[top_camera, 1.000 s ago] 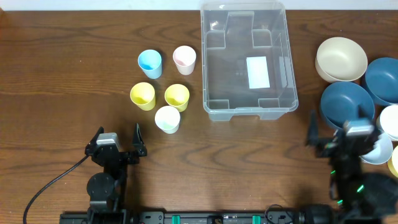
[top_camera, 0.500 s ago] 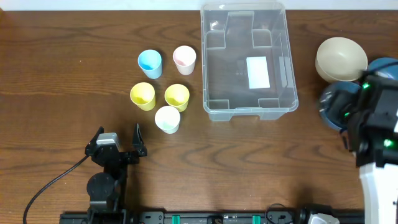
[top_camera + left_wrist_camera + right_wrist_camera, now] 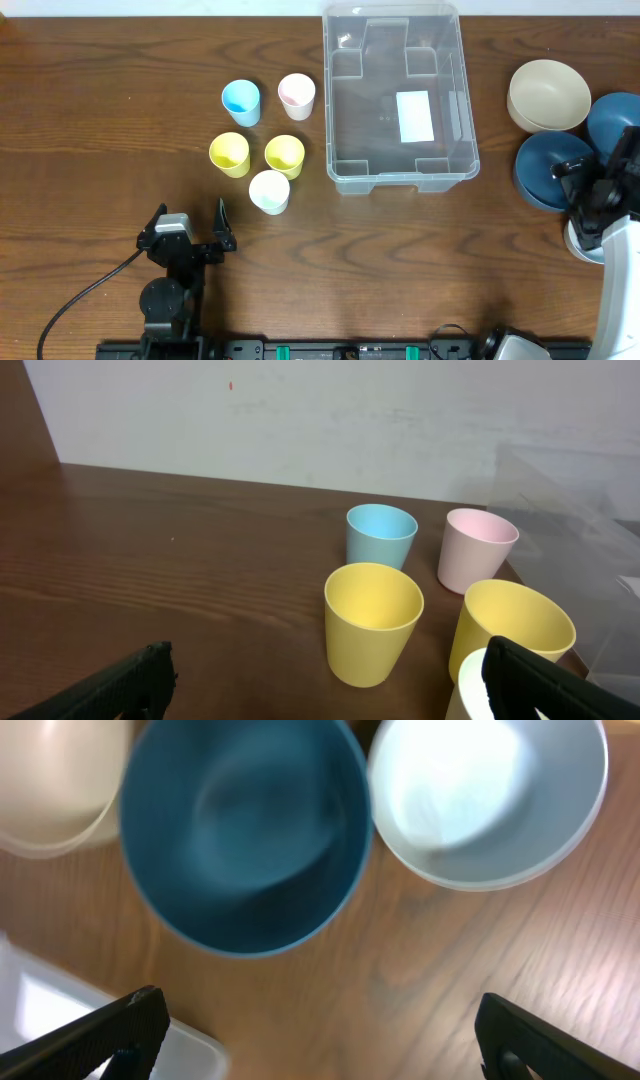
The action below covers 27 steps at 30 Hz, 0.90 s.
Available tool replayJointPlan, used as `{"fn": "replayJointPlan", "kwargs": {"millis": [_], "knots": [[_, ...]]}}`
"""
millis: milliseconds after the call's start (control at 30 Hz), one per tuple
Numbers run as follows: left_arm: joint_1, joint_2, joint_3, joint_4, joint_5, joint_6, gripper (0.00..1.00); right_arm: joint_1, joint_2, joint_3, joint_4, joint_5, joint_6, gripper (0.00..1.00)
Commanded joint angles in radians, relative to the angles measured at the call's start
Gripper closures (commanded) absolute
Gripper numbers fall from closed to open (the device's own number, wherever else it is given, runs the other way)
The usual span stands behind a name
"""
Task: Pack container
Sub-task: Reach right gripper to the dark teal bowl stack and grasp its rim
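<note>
The large clear plastic rectangular container (image 3: 370, 110) sits at the far centre of the dark brown wood-grain table (image 3: 100, 80), open side up. It holds nothing; only its white label (image 3: 415, 116) shows through the base. It has not shifted.

The change is on the right. Within the last second the right gripper (image 3: 320, 1035) has turned and come down lower over the bowls. It now hangs above a dark blue round bowl (image 3: 245, 830), with a pale white bowl (image 3: 490, 800) just beside that and a beige bowl (image 3: 548, 95) further back. Its jaws stand wide apart and hold nothing.

Judgement: a bowl looks to be the first item for packing, and packing has not begun.

The left gripper (image 3: 190, 215) has stayed parked at the near edge, jaws apart, facing 5 small plastic cups (image 3: 285, 156) left of the container.

The table surface is bare wood between these items. A plain white wall (image 3: 300, 410) stands behind it.
</note>
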Motion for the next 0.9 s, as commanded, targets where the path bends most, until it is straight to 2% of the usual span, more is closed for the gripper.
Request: {"fn": "replayJointPlan", "kwargs": {"millis": [0,133,367,700,733,867], "knots": [[0.005,-0.005,-0.023,-0.033,-0.012,0.017,0.02,-0.006,0.026,-0.041,0.006,0.04,0.297,0.01],[0.005,-0.005,-0.023,-0.033,-0.012,0.017,0.02,-0.007,0.053,-0.116,0.08,0.042,0.436,0.01],[0.005,-0.005,-0.023,-0.033,-0.012,0.017,0.02,-0.008,0.146,-0.227,0.345,0.016,0.441,0.01],[0.005,-0.005,-0.023,-0.033,-0.012,0.017,0.02,-0.008,0.29,-0.227,0.446,-0.018,0.444,0.01],[0.005,-0.005,-0.023,-0.033,-0.012,0.017,0.02,-0.008,0.3,-0.227,0.447,-0.018,0.444,0.05],[0.005,-0.005,-0.023,-0.033,-0.012,0.017,0.02,-0.008,0.315,-0.227,0.447,-0.018,0.444,0.36]]}}
